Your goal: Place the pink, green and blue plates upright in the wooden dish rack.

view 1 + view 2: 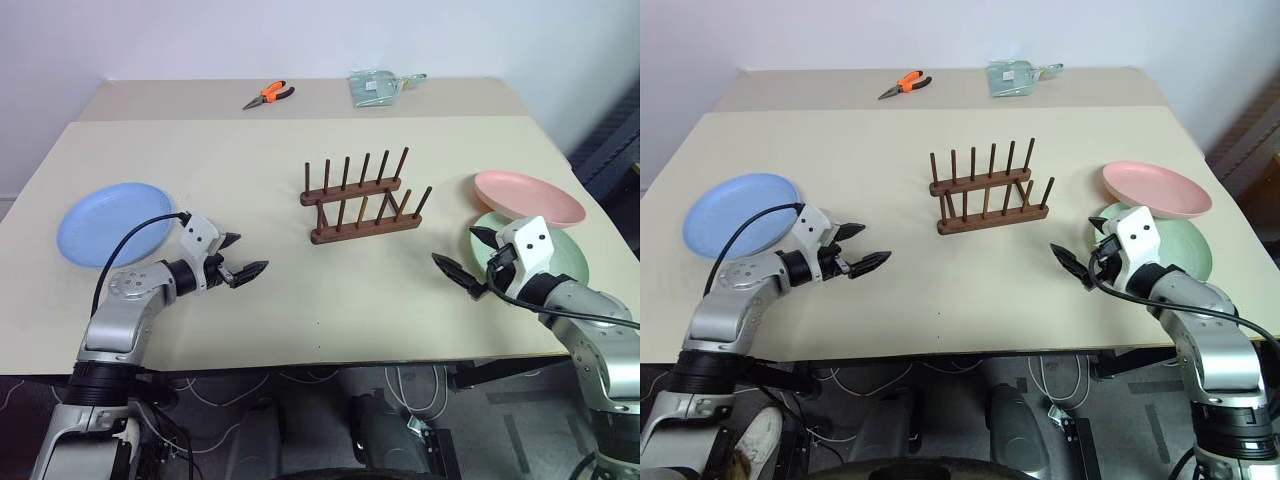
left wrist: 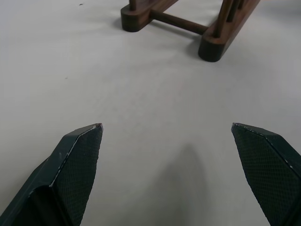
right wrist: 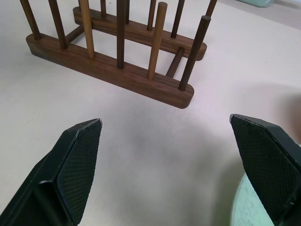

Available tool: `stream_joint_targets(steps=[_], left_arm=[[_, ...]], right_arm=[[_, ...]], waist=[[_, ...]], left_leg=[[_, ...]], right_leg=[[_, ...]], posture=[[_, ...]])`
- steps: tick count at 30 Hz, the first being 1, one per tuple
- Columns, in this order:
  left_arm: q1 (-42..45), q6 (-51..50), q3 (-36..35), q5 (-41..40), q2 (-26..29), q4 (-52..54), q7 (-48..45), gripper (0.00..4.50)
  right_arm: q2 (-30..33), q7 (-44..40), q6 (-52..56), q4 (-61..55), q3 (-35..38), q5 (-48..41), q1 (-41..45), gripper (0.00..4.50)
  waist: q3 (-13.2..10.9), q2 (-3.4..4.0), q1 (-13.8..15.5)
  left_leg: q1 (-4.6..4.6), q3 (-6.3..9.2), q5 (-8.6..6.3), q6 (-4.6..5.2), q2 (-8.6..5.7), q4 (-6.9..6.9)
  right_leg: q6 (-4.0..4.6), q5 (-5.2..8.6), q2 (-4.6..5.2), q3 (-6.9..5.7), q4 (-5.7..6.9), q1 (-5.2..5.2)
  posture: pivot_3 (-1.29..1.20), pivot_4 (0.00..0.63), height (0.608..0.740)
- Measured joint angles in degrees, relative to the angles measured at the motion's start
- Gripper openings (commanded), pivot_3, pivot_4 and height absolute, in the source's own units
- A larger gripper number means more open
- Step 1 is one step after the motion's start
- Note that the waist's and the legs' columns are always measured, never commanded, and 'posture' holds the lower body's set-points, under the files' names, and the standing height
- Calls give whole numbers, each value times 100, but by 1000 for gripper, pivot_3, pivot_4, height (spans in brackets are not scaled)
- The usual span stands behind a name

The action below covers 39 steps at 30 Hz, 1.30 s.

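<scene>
Pink plate (image 1: 528,196) overlaps green plate (image 1: 565,250) at the bench's right edge, blue plate (image 1: 113,222) left, rack (image 1: 362,200) central; probably light, stiff, slippery, best pinched by rims; both hands (image 1: 243,256) (image 1: 464,255) released.

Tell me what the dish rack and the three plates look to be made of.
Wooden dish rack: dark brown wood, grain visible, smooth finish. Pink plate, green plate and blue plate: probably matte plastic or similar, judging by flat pastel colour without gloss; not certain.

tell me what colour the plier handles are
Orange, on the pliers; clearest in the left eye view.
</scene>
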State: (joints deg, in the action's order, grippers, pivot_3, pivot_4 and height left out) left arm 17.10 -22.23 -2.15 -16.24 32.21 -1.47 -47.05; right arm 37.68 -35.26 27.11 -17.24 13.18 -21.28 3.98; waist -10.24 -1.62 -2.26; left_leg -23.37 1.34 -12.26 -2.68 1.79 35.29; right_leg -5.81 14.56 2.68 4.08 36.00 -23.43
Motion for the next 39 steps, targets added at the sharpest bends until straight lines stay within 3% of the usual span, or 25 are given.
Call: stream_joint_targets(steps=[7,11,19,26,29,35,39], left_arm=[[-27,16,136,-1,-98,-28,-1,4500],[522,127,429,114,-135,-600,-314,4500],[2285,1225,1380,853,-984,-3034,-975,4500],[3483,2176,1466,1353,-1824,-5186,-727,4500],[3694,2480,1423,1460,-1944,-5676,-640,3665],[3645,2788,1245,1473,-2023,-5840,-741,805],[3459,2911,1231,1516,-1926,-5625,-880,764]], right_arm=[[-18,-66,21,120,-162,4,317,4453],[-31,-147,92,106,-296,-18,320,4453],[-217,327,21,-325,-342,247,53,4453],[-319,706,21,-814,-154,311,-556,4453],[-398,876,63,-1165,-72,306,-783,4500],[-428,979,123,-1271,-38,310,-1071,4500],[-466,1013,131,-1308,-168,314,-1017,4500]], waist=[[0,0,-1],[0,-1,66],[0,-3,160],[3,-4,178],[5,-3,152],[6,-2,143],[9,2,136]], left_leg=[[0,1,0,0,0,1],[-2,0,0,0,-3,8],[-12,0,-1,1,-7,11],[-10,5,-1,2,-8,22],[-9,5,-3,4,-8,28],[-6,5,-3,5,-7,28],[-5,6,-4,6,-6,27]], right_leg=[[-1,0,-1,0,1,0],[-1,0,0,-1,0,2],[-6,0,0,-1,-8,0],[-9,1,-1,-4,-2,7],[-9,1,-1,-3,0,10],[-8,1,-2,-3,2,10],[-8,1,-3,-3,2,12]], posture=[[0,150,732],[0,150,732],[0,150,732],[0,150,732],[0,150,732],[0,150,732],[0,150,732]])
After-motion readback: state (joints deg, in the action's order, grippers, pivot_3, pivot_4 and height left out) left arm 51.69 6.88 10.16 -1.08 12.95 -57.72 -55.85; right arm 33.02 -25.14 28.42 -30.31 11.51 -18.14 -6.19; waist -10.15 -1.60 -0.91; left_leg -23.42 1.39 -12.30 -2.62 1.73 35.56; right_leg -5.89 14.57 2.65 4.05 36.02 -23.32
